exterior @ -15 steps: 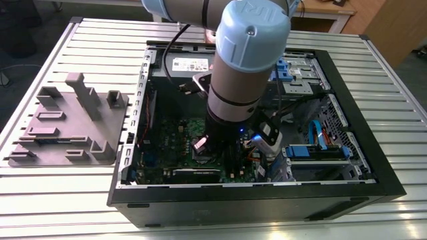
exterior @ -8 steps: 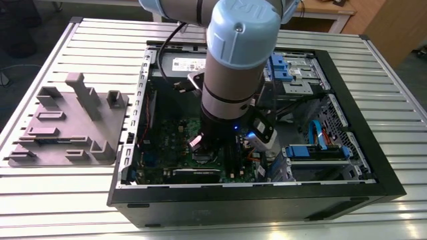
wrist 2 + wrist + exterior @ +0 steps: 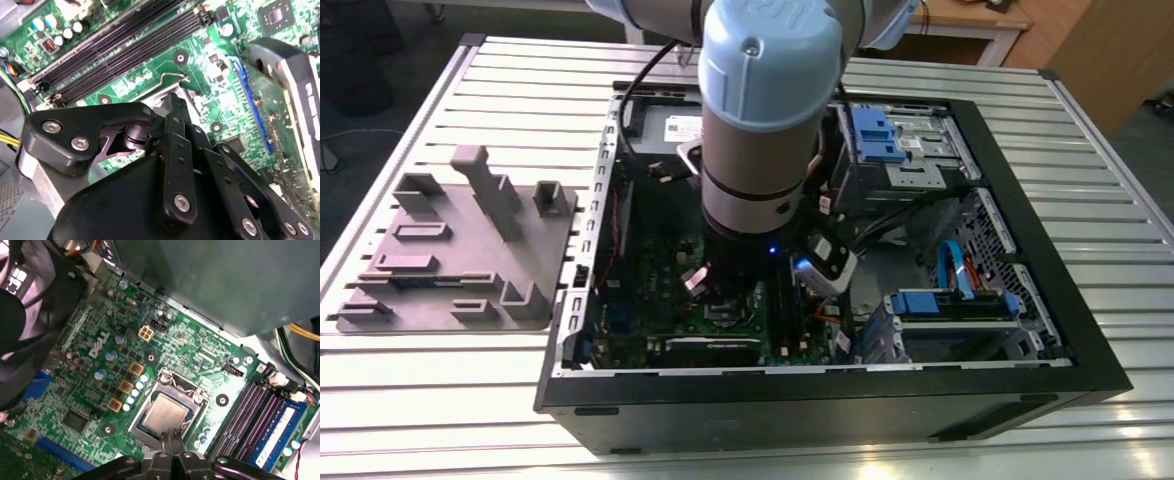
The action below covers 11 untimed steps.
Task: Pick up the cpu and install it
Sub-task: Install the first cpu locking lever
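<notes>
Pincer (image 3: 170, 440) clenched, empty, over cpu (image 3: 165, 415) lying in socket (image 3: 176, 382); dropping lower risks scratching or skewing it.

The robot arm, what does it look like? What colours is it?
The arm is a thick, round, pale grey tube with a light blue cap on its joint and a black end lower down, where a tiny blue light glows. In both wrist views the gripper is black, built of flat linked bars with shiny silver screws.
</notes>
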Motion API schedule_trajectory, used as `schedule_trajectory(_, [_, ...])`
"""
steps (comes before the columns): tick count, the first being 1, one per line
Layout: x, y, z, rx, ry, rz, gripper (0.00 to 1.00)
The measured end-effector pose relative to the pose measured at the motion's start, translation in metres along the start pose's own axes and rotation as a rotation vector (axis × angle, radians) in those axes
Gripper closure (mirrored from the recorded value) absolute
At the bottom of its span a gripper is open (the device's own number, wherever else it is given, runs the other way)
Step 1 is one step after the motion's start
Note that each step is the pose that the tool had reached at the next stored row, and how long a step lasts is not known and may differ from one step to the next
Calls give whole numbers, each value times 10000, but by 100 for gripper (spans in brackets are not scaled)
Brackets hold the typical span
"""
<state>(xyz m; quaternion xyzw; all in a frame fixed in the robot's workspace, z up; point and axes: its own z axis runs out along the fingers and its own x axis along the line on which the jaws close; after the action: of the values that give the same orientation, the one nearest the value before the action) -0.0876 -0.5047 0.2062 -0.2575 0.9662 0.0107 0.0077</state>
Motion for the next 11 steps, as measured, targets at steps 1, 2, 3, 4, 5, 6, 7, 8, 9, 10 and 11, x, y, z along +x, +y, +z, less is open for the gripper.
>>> schedule_trajectory(1, [12, 16, 0, 23, -39, -1, 90])
schedule_trajectory(2, [20, 32, 0, 43, -74, -1, 90])
schedule_trajectory(3, [22, 40, -3, 55, -95, 2, 90])
schedule_trajectory(4, [22, 45, -16, 63, -105, 8, 90])
schedule_trajectory(5, [20, 48, -38, 66, -112, 12, 90])
schedule_trajectory(6, [18, 50, -64, 68, -115, 18, 90])
schedule_trajectory(7, [17, 52, -88, 69, -119, 25, 90])
schedule_trajectory(8, [16, 54, -109, 73, -123, 39, 90])
schedule_trajectory(9, [15, 57, -119, 76, -130, 70, 90])
schedule_trajectory(10, [13, 58, -121, 80, -136, 155, 90])
schedule_trajectory(11, [14, 58, -121, 86, -142, 305, 90])
